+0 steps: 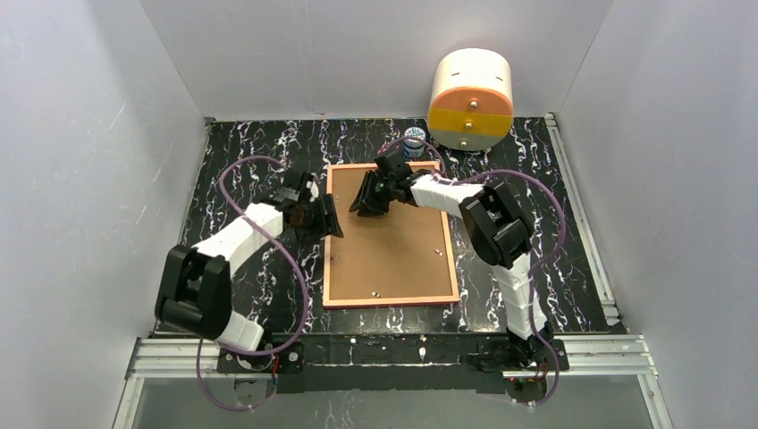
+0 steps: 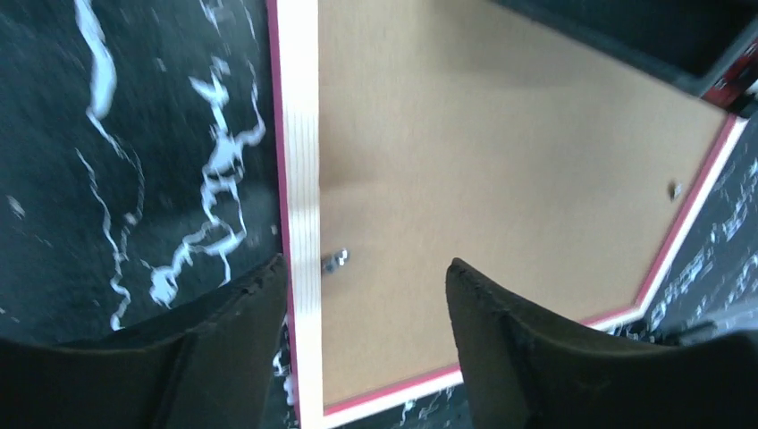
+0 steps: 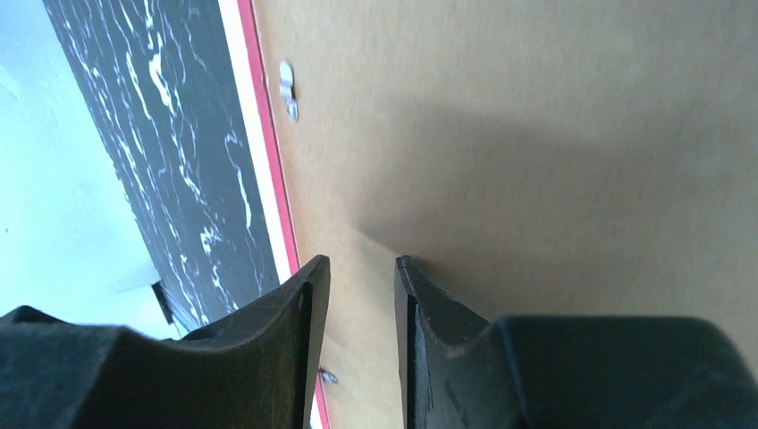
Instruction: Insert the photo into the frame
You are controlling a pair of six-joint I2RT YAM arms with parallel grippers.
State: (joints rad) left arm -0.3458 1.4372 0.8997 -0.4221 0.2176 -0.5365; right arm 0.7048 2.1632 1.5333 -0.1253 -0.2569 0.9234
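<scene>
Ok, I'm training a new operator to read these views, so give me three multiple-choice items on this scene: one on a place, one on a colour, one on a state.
1. Which rim of the frame does the left pincer straddle? A right; B left; C near.
2. What colour is the backing board? A green; B blue; C brown.
3. How is the right pincer? A open a little, empty; B shut on the board's edge; C shut on the frame's rim.
Key: B, one finger sits on either side of the left rim; C, plain brown fills the frame; A, a bare gap shows between its fingers.
</scene>
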